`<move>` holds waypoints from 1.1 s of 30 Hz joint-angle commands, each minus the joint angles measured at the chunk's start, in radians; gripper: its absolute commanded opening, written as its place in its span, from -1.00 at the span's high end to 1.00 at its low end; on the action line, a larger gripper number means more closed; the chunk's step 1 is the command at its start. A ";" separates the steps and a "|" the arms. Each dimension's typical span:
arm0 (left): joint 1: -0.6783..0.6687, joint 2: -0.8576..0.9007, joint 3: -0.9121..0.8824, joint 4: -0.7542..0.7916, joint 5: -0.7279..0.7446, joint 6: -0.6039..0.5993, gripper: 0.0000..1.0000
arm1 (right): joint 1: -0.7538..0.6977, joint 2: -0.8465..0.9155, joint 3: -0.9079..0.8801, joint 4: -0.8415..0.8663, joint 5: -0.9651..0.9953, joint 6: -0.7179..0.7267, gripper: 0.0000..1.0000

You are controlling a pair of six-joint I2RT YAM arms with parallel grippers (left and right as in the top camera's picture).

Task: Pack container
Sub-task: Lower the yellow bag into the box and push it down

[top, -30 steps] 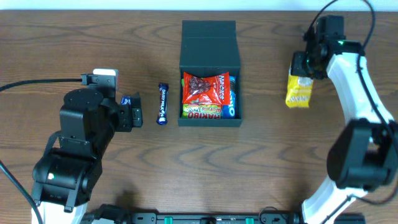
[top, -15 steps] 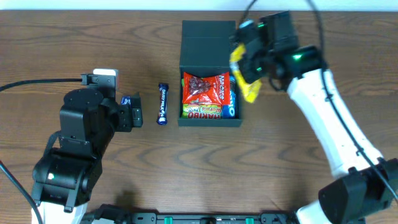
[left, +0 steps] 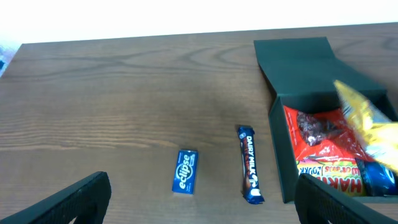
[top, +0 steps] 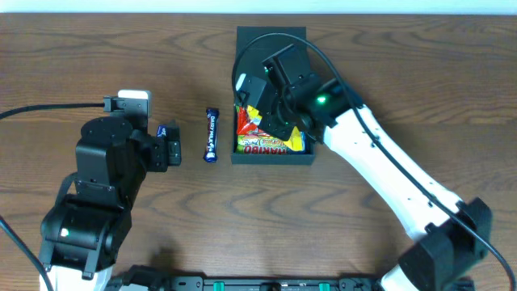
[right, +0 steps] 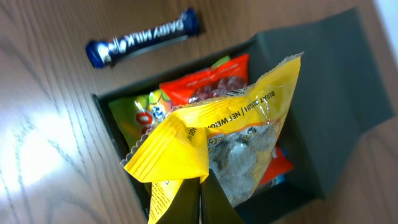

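**Yellow packet hangs over a box that is already well filled**

Overhead: the right claw (top: 271, 109) is clamped on a yellow packet (top: 260, 121) and holds it above the open container (top: 275, 160). The container stands at mid-worktop with its lid (top: 273, 44) flipped back. A red packet (top: 262, 147) already covers much of the inside. The likely fault is that the new packet lands on top and sits proud, so the lid will not shut later. The left claw (top: 174, 152) stands apart and empty on the other side of a chocolate bar (top: 211, 135).

Left wrist: the packet (left: 370, 124) looks tilted, and its lower part is near the side where this view cuts off. Let go there, it could catch the rim and slide onto the worktop (left: 93, 112). The chocolate bar and a mint box (left: 185, 172) lie outside the box, not yet packed.

Right wrist: the claw pinches the packet by its middle, but the bag could still swing. A descent while it swings might snag a wall and shove the container askew.
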 commanded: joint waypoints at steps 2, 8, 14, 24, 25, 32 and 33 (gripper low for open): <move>0.002 -0.016 0.014 -0.003 -0.011 0.018 -0.91 | 0.010 0.066 0.016 0.002 0.010 -0.034 0.97; 0.002 -0.016 0.014 -0.003 -0.011 0.017 -0.90 | 0.011 0.105 0.016 0.022 -0.023 -0.033 0.97; 0.002 -0.016 0.014 -0.003 -0.011 0.017 -0.90 | 0.010 0.108 0.016 0.039 -0.050 -0.032 0.35; 0.002 -0.016 0.014 -0.003 -0.011 0.017 -0.90 | -0.003 0.061 0.018 0.064 -0.061 0.023 -0.58; 0.002 -0.016 0.014 -0.003 -0.011 0.016 -0.90 | -0.008 0.061 0.018 0.064 -0.064 0.023 0.06; 0.002 -0.016 0.014 -0.003 -0.010 0.014 -0.90 | -0.055 0.105 0.017 0.065 -0.169 0.048 0.98; 0.002 -0.016 0.014 -0.003 -0.010 0.014 -0.90 | -0.059 0.113 0.017 0.066 -0.170 0.050 0.97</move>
